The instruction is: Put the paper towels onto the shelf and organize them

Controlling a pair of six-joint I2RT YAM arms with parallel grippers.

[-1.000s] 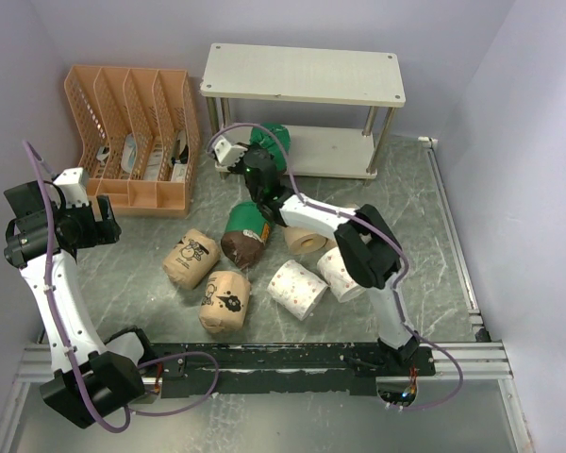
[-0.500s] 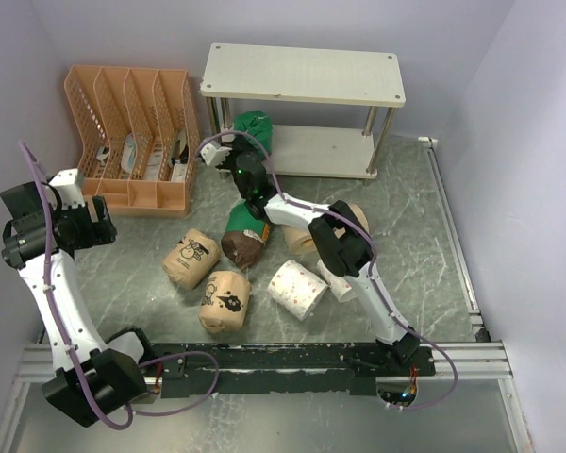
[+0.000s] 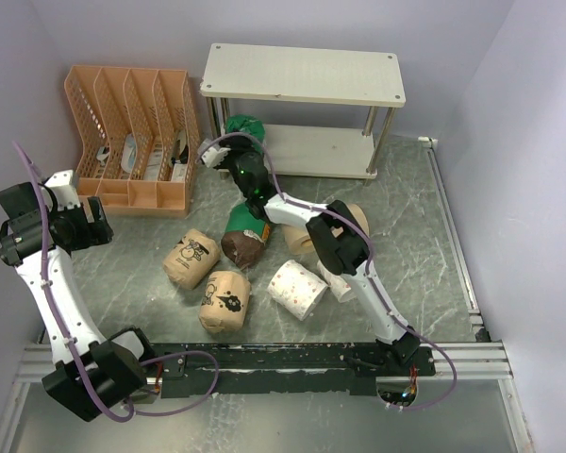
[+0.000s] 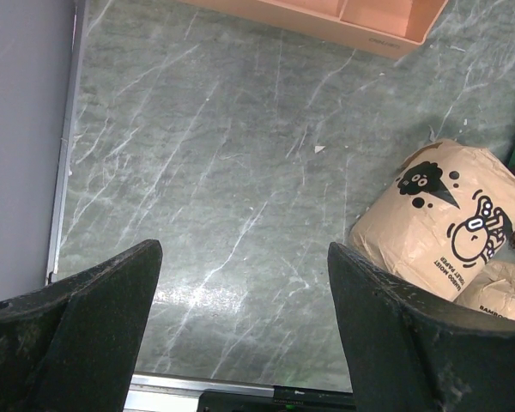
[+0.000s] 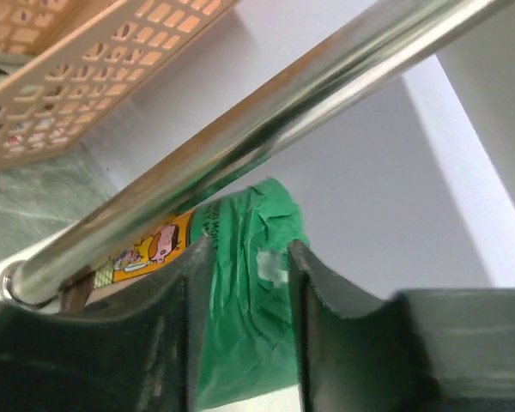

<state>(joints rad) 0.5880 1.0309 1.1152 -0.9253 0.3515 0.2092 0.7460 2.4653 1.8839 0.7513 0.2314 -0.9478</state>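
Step in hand: setting a brown-wrapped paper-towel roll w/ green top (image 3: 245, 126) on the lower board of the low two-tier shelf, off-white boards on silver metal posts (image 3: 325, 151). The roll sits at the 9 o'clock end of that board, under the top board and just behind the front-left silver post (image 5: 266, 129). The shelf stands at 12 o'clock on the grey-green marbled table (image 3: 434, 217).

R gripper (image 3: 226, 146) reaches in from approx 6 o'clock of the roll. In the wrist view its jaws are a narrow gap apart, w/ green wrap showing btwn the fingers (image 5: 189, 309). Can't tell if the pads press it or have let go.

L gripper (image 4: 245, 257) has its jaws spread wide w/ nothing btwn them. It hovers over bare table at 9 o'clock, w/ a tan roll w/ black prints (image 4: 438, 219) at its 3 o'clock.

Nxt move, my read: free the roll fully and back out toward 6 o'clock w/o clipping the post or dragging the wrap. Then fetch from the seven or so rolls lying at 6 o'clock of the shelf, e.g. the other green-top roll (image 3: 245, 234), and pair it alongside. Approx one of eight placed.
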